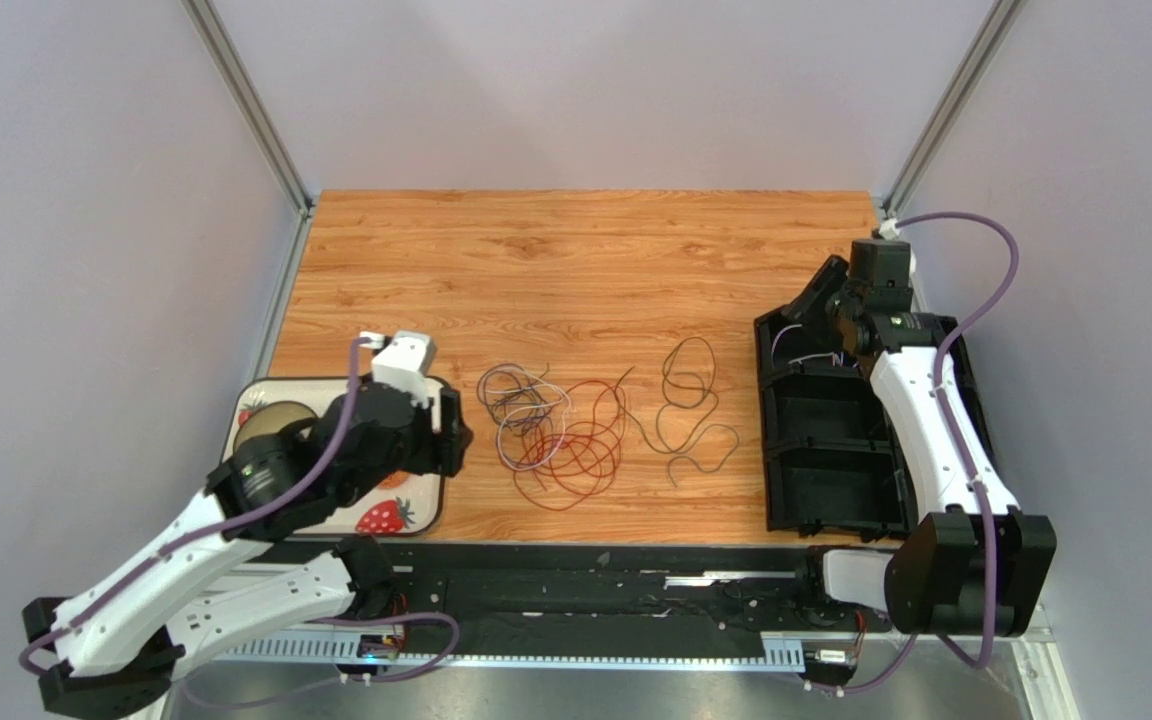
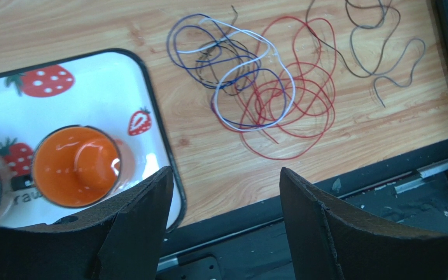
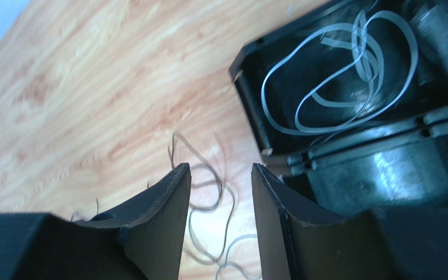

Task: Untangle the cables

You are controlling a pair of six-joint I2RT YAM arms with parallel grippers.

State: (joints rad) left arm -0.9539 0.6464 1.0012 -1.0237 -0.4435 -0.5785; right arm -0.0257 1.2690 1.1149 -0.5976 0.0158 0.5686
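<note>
Midway across the wooden table point(image 1: 567, 255), the tangled cables point(image 1: 560, 431) (red, white, blue and dark loops) lie flat, with a separate dark cable point(image 1: 692, 402) just right of them, near the black compartment tray point(image 1: 823, 450). Open wood stretches beyond to the far edge. Left gripper point(image 2: 223, 175) hangs spread wide and empty over the right rim of the strawberry tray point(image 2: 92, 87). The right gripper point(image 3: 220, 169) hovers with fingers parted, empty, at the black tray's far-left corner, where a grey cable point(image 3: 365, 41) lies coiled inside.
</note>
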